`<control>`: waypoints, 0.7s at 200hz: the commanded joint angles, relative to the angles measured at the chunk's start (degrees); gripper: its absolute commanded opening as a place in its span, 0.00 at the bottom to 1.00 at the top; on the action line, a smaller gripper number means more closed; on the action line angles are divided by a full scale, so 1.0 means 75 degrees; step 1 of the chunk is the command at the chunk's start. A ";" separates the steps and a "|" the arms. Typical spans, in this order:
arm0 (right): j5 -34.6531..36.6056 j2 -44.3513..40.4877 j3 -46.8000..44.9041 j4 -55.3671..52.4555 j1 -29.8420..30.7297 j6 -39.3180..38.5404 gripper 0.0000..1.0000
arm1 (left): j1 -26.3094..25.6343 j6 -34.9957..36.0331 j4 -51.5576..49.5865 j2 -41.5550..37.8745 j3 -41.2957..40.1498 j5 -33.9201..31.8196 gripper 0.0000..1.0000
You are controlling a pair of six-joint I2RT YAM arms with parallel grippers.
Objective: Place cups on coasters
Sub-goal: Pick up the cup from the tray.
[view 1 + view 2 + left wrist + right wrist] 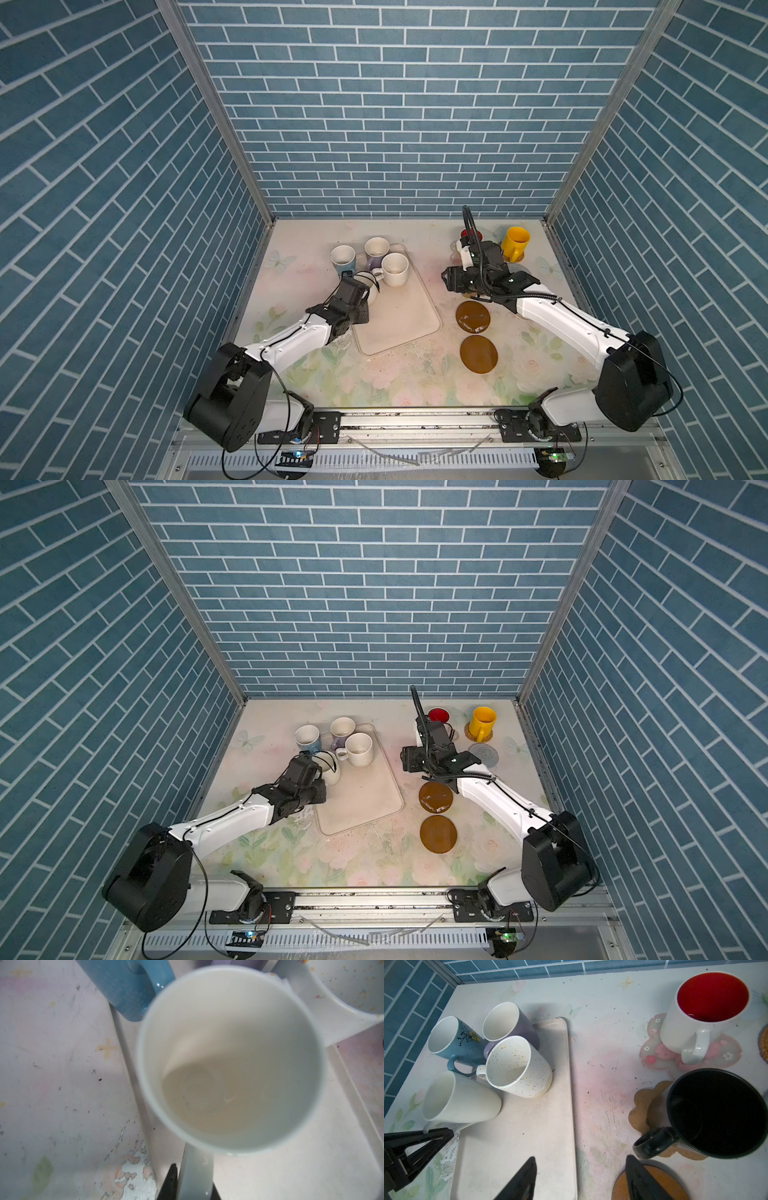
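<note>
The floral table [374,386] carries a cream tray [399,324] on its left half, with a blue mug [343,259] just beside it. On the right half lie a brown disc [473,316], a second disc [478,354], a flower coaster [724,1057], a paw coaster [641,1105], a rattan coaster [468,731] and a grey woven coaster [484,754].

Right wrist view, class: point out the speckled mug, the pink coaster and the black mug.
Speckled mug [510,1061], right wrist view, on its inner wall.
Pink coaster [652,1051], right wrist view, on a bare petal.
Black mug [716,1113], right wrist view, on its dark inside.
</note>
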 commanded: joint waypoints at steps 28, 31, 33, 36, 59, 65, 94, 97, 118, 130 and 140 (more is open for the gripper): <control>0.0056 0.0021 -0.0026 0.0050 0.0019 -0.0202 0.68 | 0.0022 0.0216 -0.0327 -0.0111 0.0424 -0.0044 0.00; 0.0054 0.0012 -0.0013 0.0057 0.0023 -0.0205 0.68 | 0.0022 0.0235 -0.0336 -0.0129 0.0429 -0.0029 0.00; 0.0059 0.0010 -0.0018 0.0057 0.0033 -0.0202 0.68 | 0.0014 0.0240 -0.0343 -0.0135 0.0439 -0.0032 0.00; 0.0054 0.0003 -0.0021 0.0055 0.0019 -0.0203 0.68 | 0.0010 0.0258 -0.0354 -0.0154 0.0450 -0.0042 0.00; 0.0053 -0.0028 0.0008 0.0033 0.0016 -0.0207 0.68 | -0.0003 0.0341 -0.0471 -0.0259 0.0518 -0.0067 0.00; 0.0053 -0.0038 0.0015 0.0031 0.0014 -0.0209 0.68 | -0.0007 0.0359 -0.0503 -0.0288 0.0535 -0.0047 0.00; 0.0114 -0.0096 0.0021 -0.0014 0.0013 -0.0255 0.68 | -0.0080 0.0508 -0.0718 -0.0497 0.0712 0.0056 0.00; 0.0123 -0.0102 0.0023 -0.0022 0.0019 -0.0255 0.68 | -0.0091 0.0531 -0.0755 -0.0517 0.0742 0.0050 0.00; 0.0240 -0.0188 -0.0029 -0.0026 -0.0019 -0.0170 0.68 | -0.0259 0.0698 -0.1070 -0.0636 0.1032 0.0071 0.00; 0.0172 -0.0287 -0.0082 0.0004 -0.0094 -0.0089 0.68 | -0.0411 0.0777 -0.1234 -0.0700 0.1207 0.0066 0.00; 0.0106 -0.0390 -0.0145 0.0019 -0.0189 0.0004 0.68 | -0.0554 0.0844 -0.1341 -0.0728 0.1344 0.0062 0.00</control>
